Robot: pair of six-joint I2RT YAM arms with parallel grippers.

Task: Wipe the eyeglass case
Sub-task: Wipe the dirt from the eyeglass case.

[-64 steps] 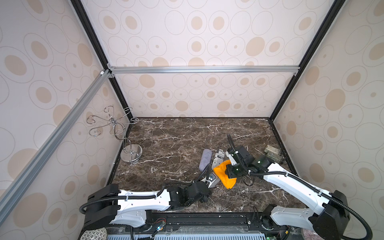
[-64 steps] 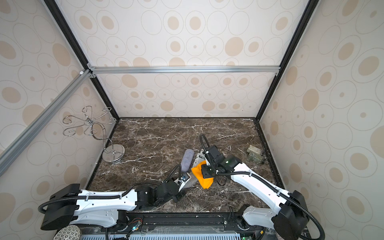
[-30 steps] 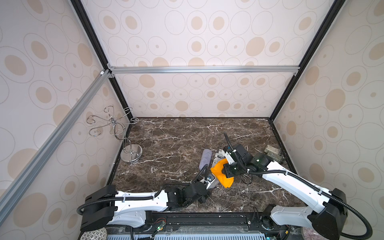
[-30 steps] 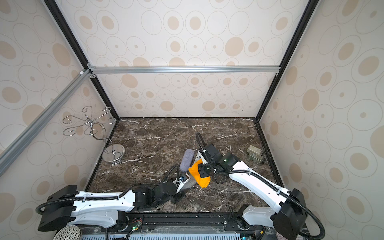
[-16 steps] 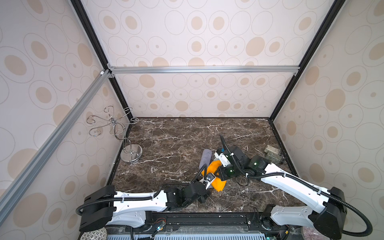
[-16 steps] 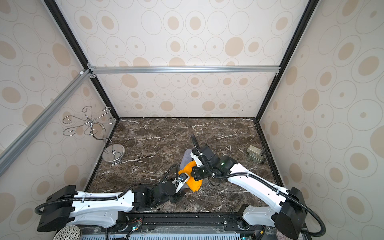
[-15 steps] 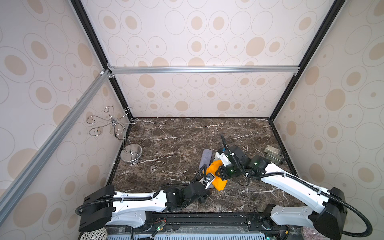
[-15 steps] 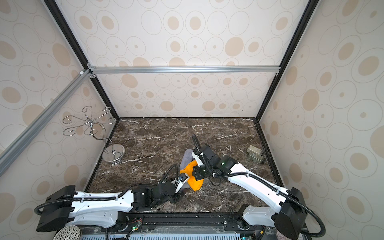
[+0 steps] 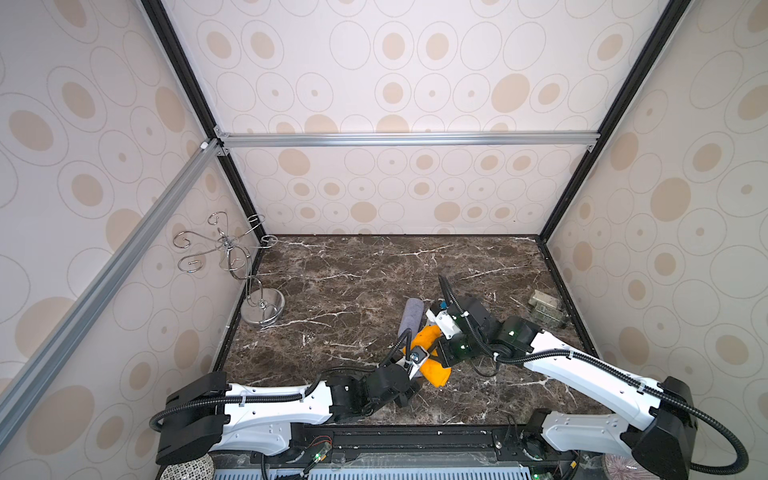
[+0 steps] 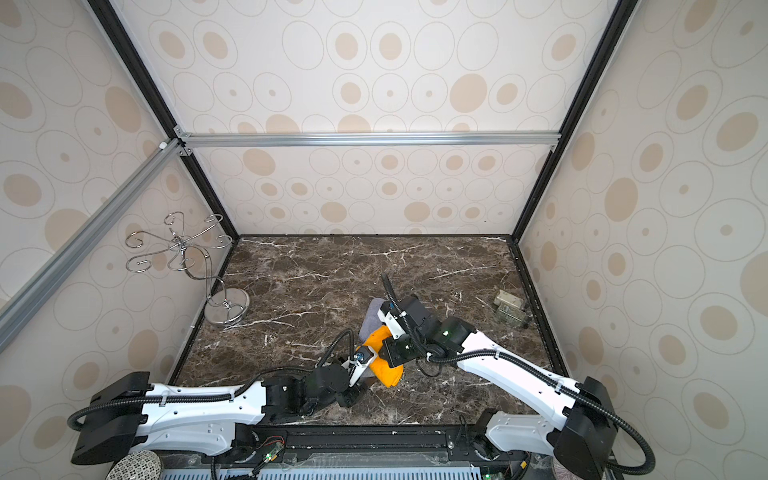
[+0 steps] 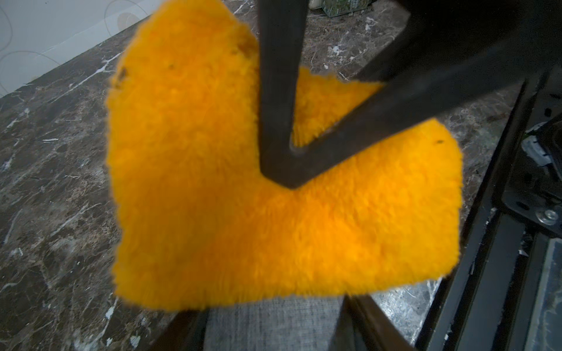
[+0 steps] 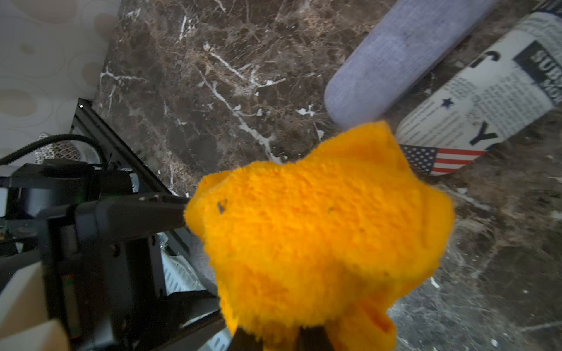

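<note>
Top views: marble tabletop point(image 9: 353, 291), spotted walls point(image 9: 395, 83); left gripper point(image 11: 270, 326) clamps 1 grey eyeglass case point(image 9: 412, 316), right gripper point(image 11: 288, 162) clamps 1 orange cloth point(image 9: 436, 374).

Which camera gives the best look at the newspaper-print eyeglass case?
The right wrist view: the newspaper-print eyeglass case lies on the marble beside a grey case, print and flag sharp. In both top views the right arm seems to hide it; the left wrist view misses it.
</note>
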